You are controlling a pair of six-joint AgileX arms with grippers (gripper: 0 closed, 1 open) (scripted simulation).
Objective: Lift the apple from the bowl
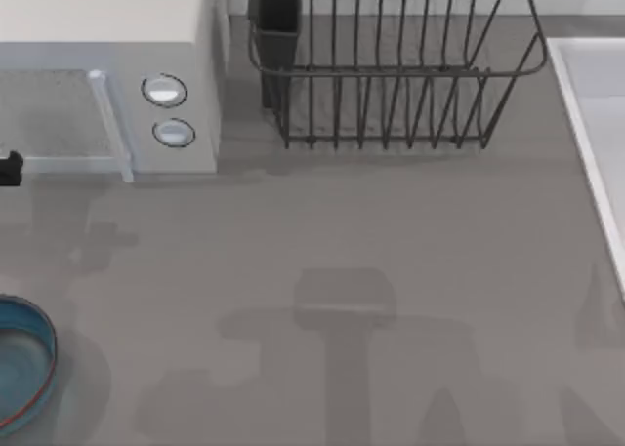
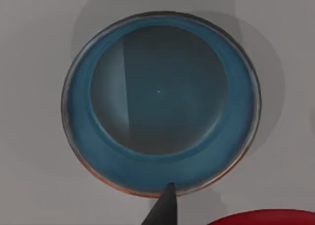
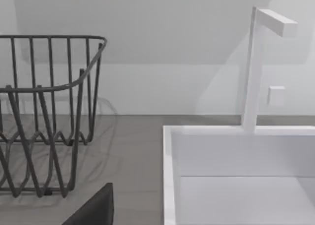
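The apple [image 2: 263, 218] hangs not yet above the empty blue bowl [image 2: 98, 158], beside a left gripper fingertip [image 2: 165, 210]; whether the grip is closed, I cannot tell.

A counter [image 1: 391, 251] is seen from above. At its far left, a microwave [image 1: 107, 75] is set against the back edge. Just right of it, also at the back, a wire dish rack [image 1: 391, 75] is placed, with a cutlery holder [image 1: 276, 26] fixed at the rack's left end. Along the right edge of the counter a sink [image 1: 596, 124] is sunk, with a tap [image 3: 256, 67] raised behind it; the rack is found beside the sink, apart from it. At the near left corner, the bowl [image 1: 24, 363] is set on the counter, partly cut off by the edge of the view. In the left wrist view, the apple [image 2: 266, 218] is seen outside the bowl's rim, not inside it.
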